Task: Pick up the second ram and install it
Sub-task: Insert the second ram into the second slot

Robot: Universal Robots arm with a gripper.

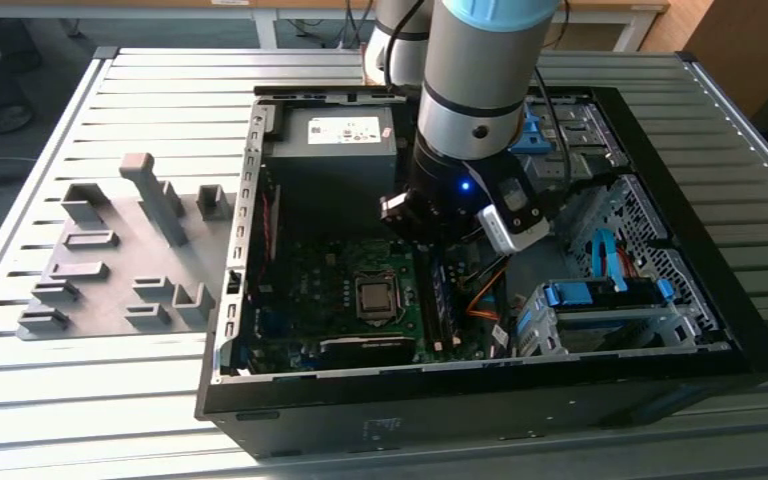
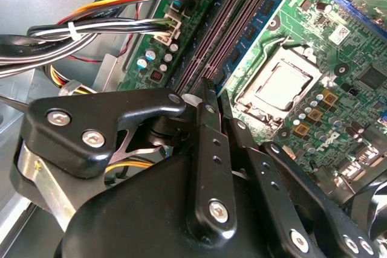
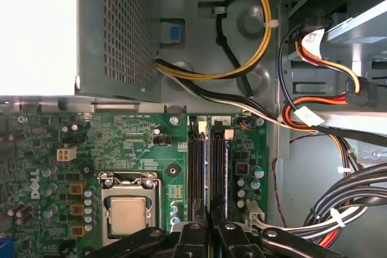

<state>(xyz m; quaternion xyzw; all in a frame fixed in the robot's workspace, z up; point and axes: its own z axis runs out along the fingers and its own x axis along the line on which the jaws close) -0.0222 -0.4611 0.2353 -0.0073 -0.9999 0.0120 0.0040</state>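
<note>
Deep inside the open PC case (image 1: 704,300), my gripper (image 1: 440,250) hangs over the motherboard's memory slots (image 3: 207,167), just beside the processor (image 3: 128,216). In both wrist views the black fingers (image 2: 208,149) stand nearly together with only a thin slit between them (image 3: 211,234). The second ram (image 2: 248,28), a thin green-blue strip with black chips, runs away from the fingertips along the slot rails. In the exterior view it shows on edge below the gripper (image 1: 440,300). The fingers hide where they meet it.
The power supply box (image 1: 337,130) sits at the far end of the slots. Bundled cables (image 3: 314,119) and a drive cage (image 1: 611,310) crowd the side away from the processor. On the slatted table, toward the exterior view's left, lies a grey plate of holder blocks (image 1: 117,260).
</note>
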